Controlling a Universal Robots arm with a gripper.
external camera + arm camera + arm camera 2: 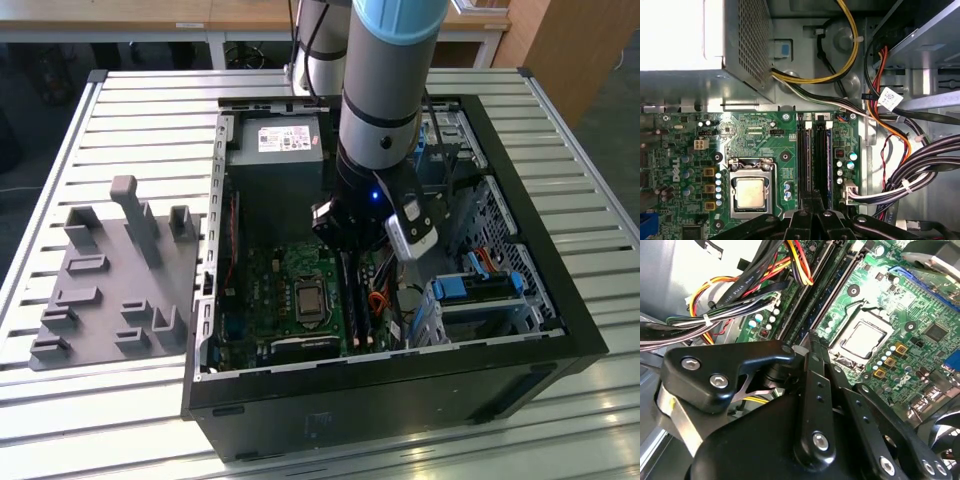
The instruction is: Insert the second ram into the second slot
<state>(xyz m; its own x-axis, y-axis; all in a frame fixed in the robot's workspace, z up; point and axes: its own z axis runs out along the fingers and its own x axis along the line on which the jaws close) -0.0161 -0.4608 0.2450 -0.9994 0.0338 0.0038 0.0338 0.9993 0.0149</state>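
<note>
In the exterior view, the arm (385, 90) comes down from the top centre of the frame into an open computer case (530, 330) lying on a slatted metal table (130, 110). Its gripper (352, 245) sits low over the green motherboard (270, 300), right above the memory slots (358, 310) that run beside the processor socket (308, 300). A grey fixture plate (110, 270) with upright blocks lies at the left of the frame, right beside the case. In the first wrist view, the black gripper (812, 202) reaches up from the bottom edge, its fingers drawn close together over the dark slots (815, 155) at the centre of the frame. The second ram (827, 157) shows as a thin blue edge standing in a slot just right of the fingertips; whether the fingers pinch it cannot be told. In the second wrist view, the gripper (810, 340) fills the lower half, its tip meeting the slots (820, 295), with a bundle of coloured cables (740, 295) at the upper left and the socket (862, 340) to the right.
</note>
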